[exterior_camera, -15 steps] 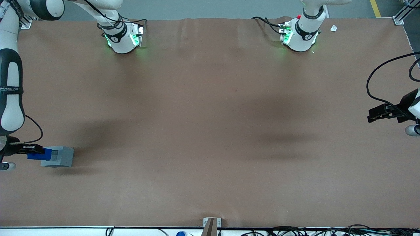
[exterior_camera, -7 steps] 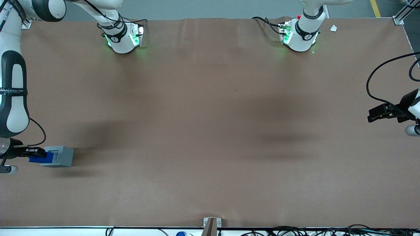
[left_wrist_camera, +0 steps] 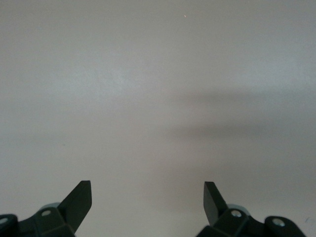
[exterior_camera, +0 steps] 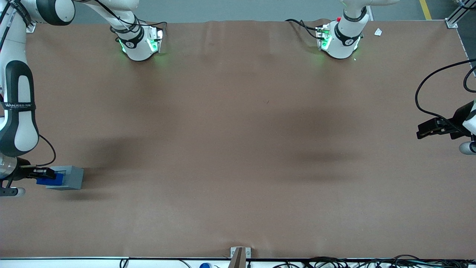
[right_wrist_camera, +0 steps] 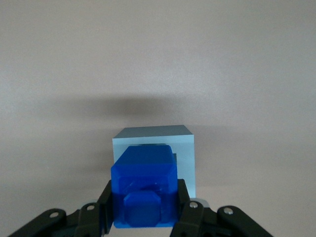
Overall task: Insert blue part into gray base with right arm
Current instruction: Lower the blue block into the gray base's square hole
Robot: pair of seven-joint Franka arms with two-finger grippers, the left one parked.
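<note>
The gray base [exterior_camera: 70,177] stands on the brown table near the working arm's end; in the right wrist view the gray base [right_wrist_camera: 185,148] shows partly covered by the blue part [right_wrist_camera: 144,185]. My right gripper [exterior_camera: 46,175] is shut on the blue part [exterior_camera: 49,181], its black fingers [right_wrist_camera: 104,203] pressed against the block's two sides. The blue part hangs just above the base, over the edge of it that faces the working arm's end. The base's square hole is mostly hidden under the part.
The two arm pedestals [exterior_camera: 139,42] with green lights stand along the table edge farthest from the front camera. A small bracket [exterior_camera: 240,255] sits at the nearest edge. Cables lie along that edge. The brown table surface [exterior_camera: 238,149] spreads wide beside the base.
The right arm has shifted slightly toward the base, carrying the blue part a little farther over it. The base has not moved.
</note>
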